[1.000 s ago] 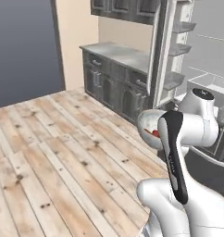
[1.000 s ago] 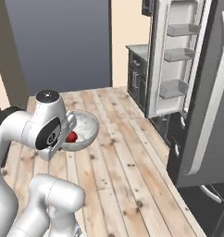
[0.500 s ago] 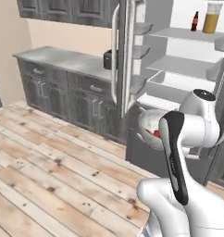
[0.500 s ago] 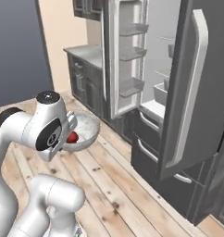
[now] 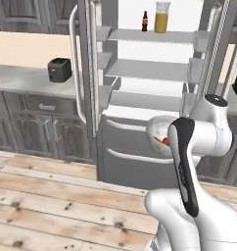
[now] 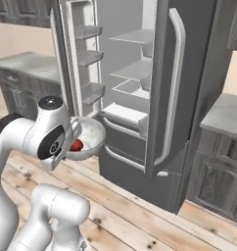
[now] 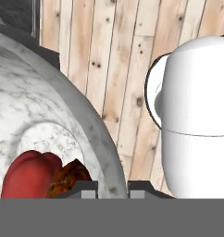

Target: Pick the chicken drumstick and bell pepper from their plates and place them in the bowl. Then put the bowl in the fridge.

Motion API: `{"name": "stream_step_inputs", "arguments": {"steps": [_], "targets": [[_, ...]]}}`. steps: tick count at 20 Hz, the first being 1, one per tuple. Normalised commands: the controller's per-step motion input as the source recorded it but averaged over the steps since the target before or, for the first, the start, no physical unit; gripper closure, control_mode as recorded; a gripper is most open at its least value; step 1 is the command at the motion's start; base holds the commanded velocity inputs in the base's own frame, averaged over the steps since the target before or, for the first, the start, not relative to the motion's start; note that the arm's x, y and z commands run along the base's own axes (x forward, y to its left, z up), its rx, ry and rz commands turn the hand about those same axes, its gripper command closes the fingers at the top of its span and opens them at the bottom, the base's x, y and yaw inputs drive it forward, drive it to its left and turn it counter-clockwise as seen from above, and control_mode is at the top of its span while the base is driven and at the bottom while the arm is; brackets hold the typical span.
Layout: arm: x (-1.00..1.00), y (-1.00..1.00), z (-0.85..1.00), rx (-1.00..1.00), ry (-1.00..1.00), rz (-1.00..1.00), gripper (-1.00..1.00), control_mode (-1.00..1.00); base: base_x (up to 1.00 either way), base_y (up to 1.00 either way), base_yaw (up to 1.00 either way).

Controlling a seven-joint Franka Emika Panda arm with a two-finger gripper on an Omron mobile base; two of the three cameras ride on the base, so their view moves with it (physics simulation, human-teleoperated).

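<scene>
Shelves of the tall grey-steel fridge (image 6: 140,68) stand open at about one o'clock from the speckled white-grey marble bowl (image 6: 88,139), beyond and above it. The gripper (image 7: 111,189) is clamped on the bowl's rim; the red bell pepper (image 7: 28,173) and brown chicken drumstick (image 7: 70,178) lie inside.

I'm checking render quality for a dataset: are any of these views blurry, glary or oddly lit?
Left base view: soft overall, fridge interior bright white, no harsh glare. Right base view: equally soft, even light, pale sheen on the door handle. Hand view: sharpest, bowl marbling and floor grain clear; pepper evenly lit.
</scene>
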Motion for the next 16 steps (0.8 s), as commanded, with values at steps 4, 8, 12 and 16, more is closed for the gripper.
{"name": "stream_step_inputs", "arguments": {"steps": [4, 8, 12, 16], "targets": [[0.0, 0.0, 0.0, 0.0, 0.0, 0.0, 1.0, 1.0, 0.6, 0.47, -0.24], [0.0, 0.0, 0.0, 0.0, 0.0, 0.0, 1.0, 1.0, 0.56, 0.49, -0.29], [0.0, 0.0, 0.0, 0.0, 0.0, 0.0, 1.0, 1.0, 0.44, 0.32, -0.58], [0.0, 0.0, 0.0, 0.0, 0.0, 0.0, 1.0, 1.0, 0.47, 0.36, -0.53]]}}
